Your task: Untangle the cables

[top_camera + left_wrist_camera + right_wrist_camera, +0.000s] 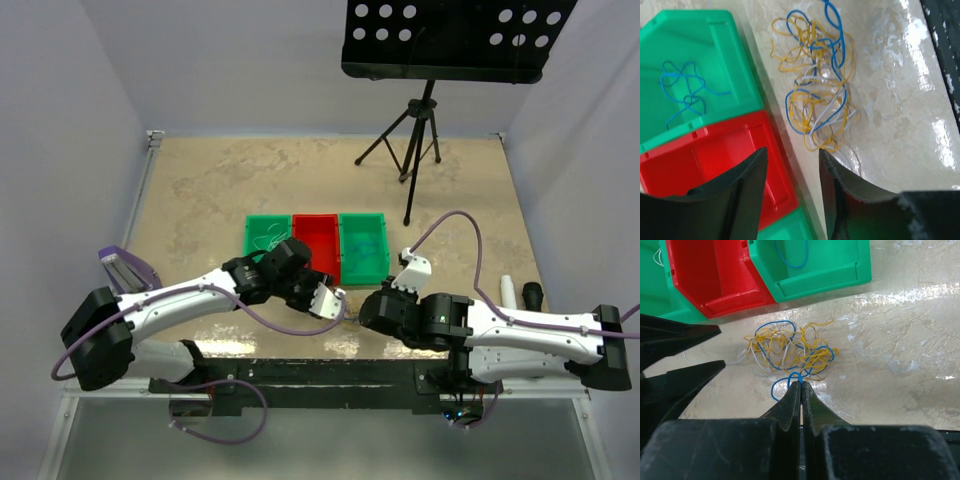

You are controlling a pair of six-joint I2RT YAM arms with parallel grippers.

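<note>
Tabletop of glossy beige, marble-patterned stone lies inside a booth with pale lilac walls. A black perforated music stand on a tripod stands at its far side. Three open plastic bins sit in a row mid-table: the left green bin, the red bin and the right green bin.

From above, the two wrists meet over the near part of the table and cover nearly all of the tangle. A whitish strand in the left green bin is only a faint scribble there. The right wrist view cuts off the right green bin at the top, so only part of the single blue cable coiled inside it shows.

The tangle of thin cables rests on bare tabletop just on the near side of the bins, beside the red one. Orange-yellow loops are most plentiful, blue runs in wider curves around them, and whitish strands thread through the middle.

The left gripper has its fingers about half open with nothing between them, just short of the tangle. The right gripper has its fingers pressed together on a blue loop at the tangle's near edge.
</note>
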